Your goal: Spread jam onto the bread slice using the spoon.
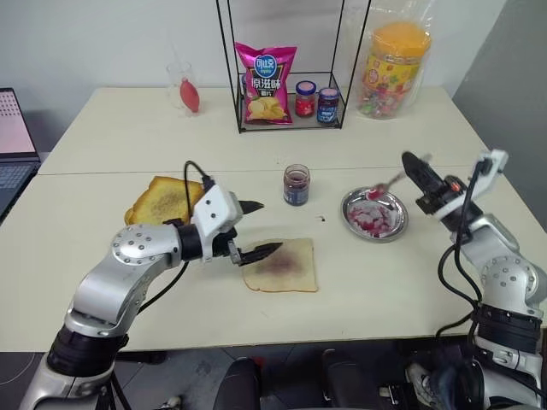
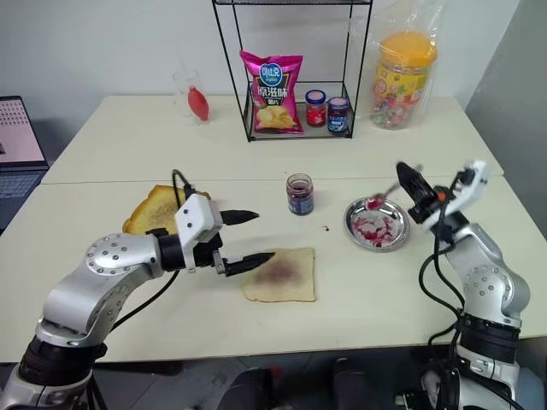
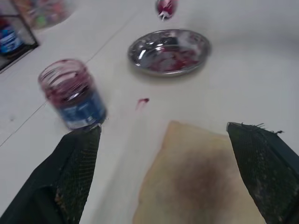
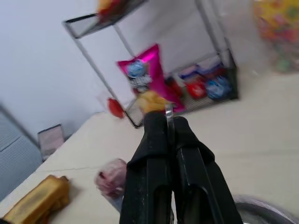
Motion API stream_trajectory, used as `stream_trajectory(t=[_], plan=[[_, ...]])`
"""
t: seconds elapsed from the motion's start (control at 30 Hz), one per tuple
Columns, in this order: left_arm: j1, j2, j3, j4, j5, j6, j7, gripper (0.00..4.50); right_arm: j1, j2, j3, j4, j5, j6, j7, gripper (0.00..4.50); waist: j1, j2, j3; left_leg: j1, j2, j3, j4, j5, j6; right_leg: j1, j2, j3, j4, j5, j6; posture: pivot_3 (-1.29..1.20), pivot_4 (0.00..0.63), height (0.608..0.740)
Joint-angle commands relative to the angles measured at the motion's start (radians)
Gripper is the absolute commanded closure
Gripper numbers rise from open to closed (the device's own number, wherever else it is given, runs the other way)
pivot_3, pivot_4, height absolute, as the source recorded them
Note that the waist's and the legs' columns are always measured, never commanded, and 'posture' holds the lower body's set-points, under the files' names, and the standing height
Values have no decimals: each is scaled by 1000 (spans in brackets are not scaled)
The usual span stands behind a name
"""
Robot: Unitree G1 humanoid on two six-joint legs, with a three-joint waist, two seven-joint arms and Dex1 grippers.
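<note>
The bread slice (image 1: 284,266) lies flat near the table's front edge, with a dull purple smear of jam (image 1: 281,259) on its middle. My left gripper (image 1: 271,226) hovers open just left of it, one finger (image 3: 77,168) on each side of the slice's far corner. My right gripper (image 1: 411,164) is raised to the right of a small metal dish (image 1: 398,217) and is shut on the spoon's handle (image 4: 169,114). The spoon (image 1: 386,184) hangs over the dish, its bowl (image 3: 164,8) red with jam. More jam (image 1: 369,219) is smeared in the dish.
An open jam jar (image 1: 296,184) stands behind the bread slice. Golden toasted slices (image 1: 164,202) lie at the left. A wire rack (image 1: 291,120) at the back holds a chip bag and two small jars. A candy tub (image 1: 395,68), a glass (image 1: 186,89) and a laptop (image 1: 13,145) are further off.
</note>
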Motion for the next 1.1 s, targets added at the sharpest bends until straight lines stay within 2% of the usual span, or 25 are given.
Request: stream_trajectory(t=[0.03, 0.17, 0.27, 0.47, 0.73, 1.1], plan=[[34, -29, 100, -11, -31, 28, 78, 0, -134, 11, 117, -31, -57, -30, 11, 4450, 2, 0, 0, 0, 0, -1, 0, 0, 0, 0, 0, -1, 0, 0, 0, 0, 150, 740], [52, -33, 117, -35, -46, 34, 85, 0, -266, 52, 238, 88, -159, -99, 63, 4450, 6, -1, 0, 0, 0, 0, 0, 0, 0, 0, 0, 0, -1, 0, 0, 0, 150, 740], [63, -29, 122, -56, -67, 50, 87, 0, -310, 70, 300, 189, -240, -166, 113, 4450, 10, -1, 0, -1, -1, 0, 0, 0, 0, 0, -1, -1, -1, 0, 0, 0, 150, 740], [71, -24, 97, -93, -82, 76, 85, 0, -396, 98, 367, 463, -412, -360, 167, 4450, 13, -1, 0, -4, -1, 0, 1, 0, 0, -3, -2, -1, -1, 3, -5, 0, 150, 740], [50, -21, 73, -93, -81, 85, 89, 0, -448, 121, 377, 670, -524, -515, 202, 4450, 10, -1, -1, -10, -1, 0, 1, 0, 0, -10, -1, -1, 2, 4, -6, 0, 150, 740], [12, -16, 61, -76, -73, 94, 90, 0, -489, 177, 391, 808, -613, -533, 203, 4450, 9, -1, -1, -8, -2, -1, 3, 0, 0, -11, -1, -1, 12, 3, -7, 0, 150, 740]])
